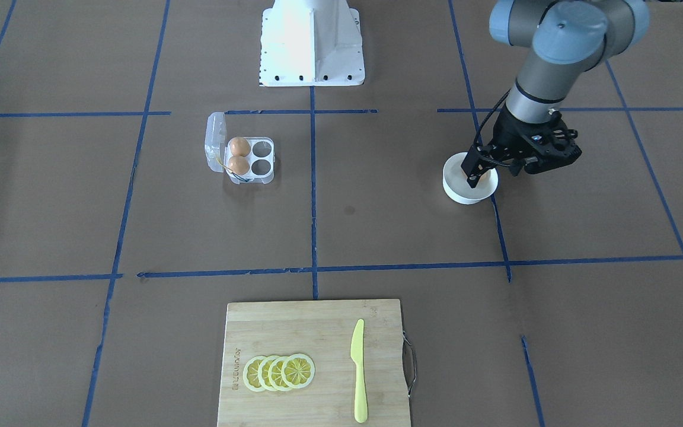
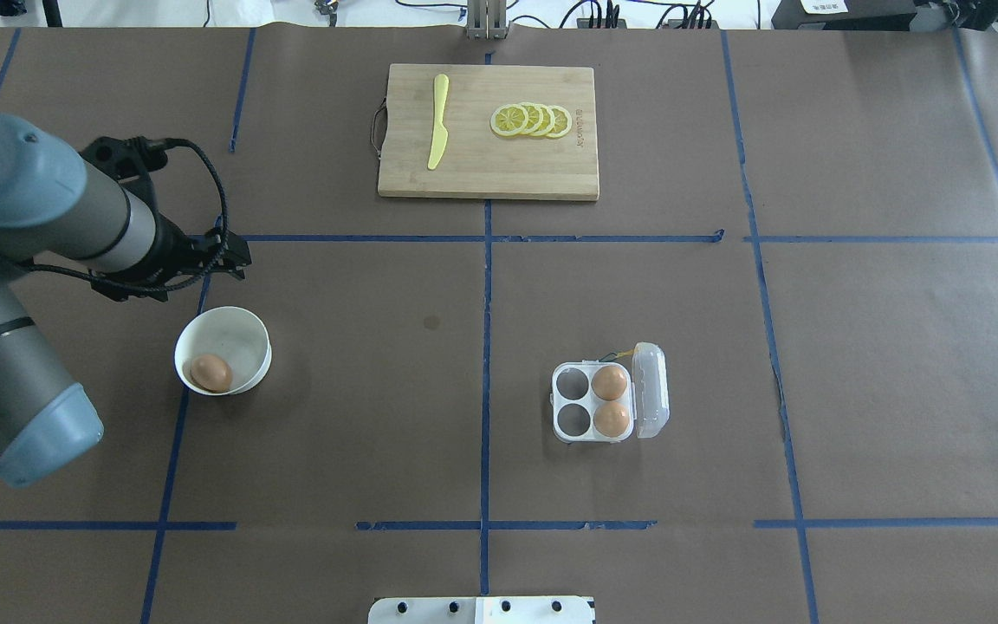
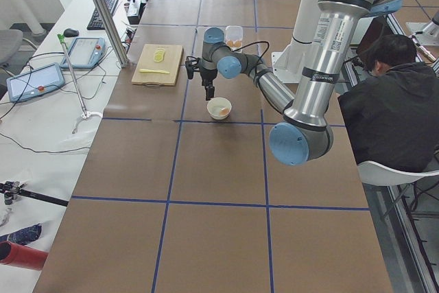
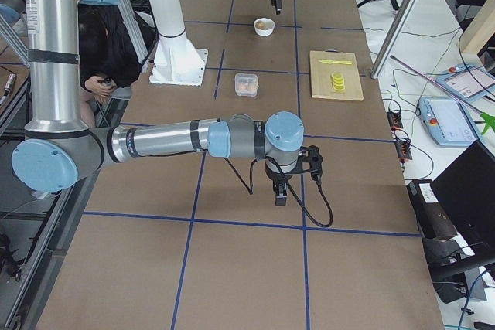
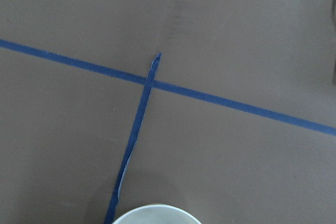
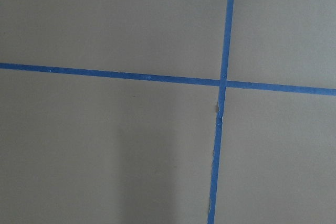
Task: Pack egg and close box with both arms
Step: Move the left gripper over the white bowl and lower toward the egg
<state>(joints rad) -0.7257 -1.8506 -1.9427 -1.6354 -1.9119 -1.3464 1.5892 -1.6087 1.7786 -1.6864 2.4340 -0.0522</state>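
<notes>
Since the egg lies low against the near wall of the white bowl, at the left of the overhead view, the pick looks like the riskiest step. A finger coming down off-centre could strike the rim and tip or shove the light bowl. A pinch on so smooth and round a shell could send it rolling away or squirting out, and too hard a squeeze might crack it.

At the clear box, right of centre with its lid open, a careless drop could knock the two seated eggs or slide the box across the worktop.

The left gripper hangs just beyond the bowl and above it. It carries nothing and touches nothing I can see; how far its fingers are spread I cannot tell. The right gripper shows only in the side view, low over bare worktop well away from the box, so its opening cannot be told either.
</notes>
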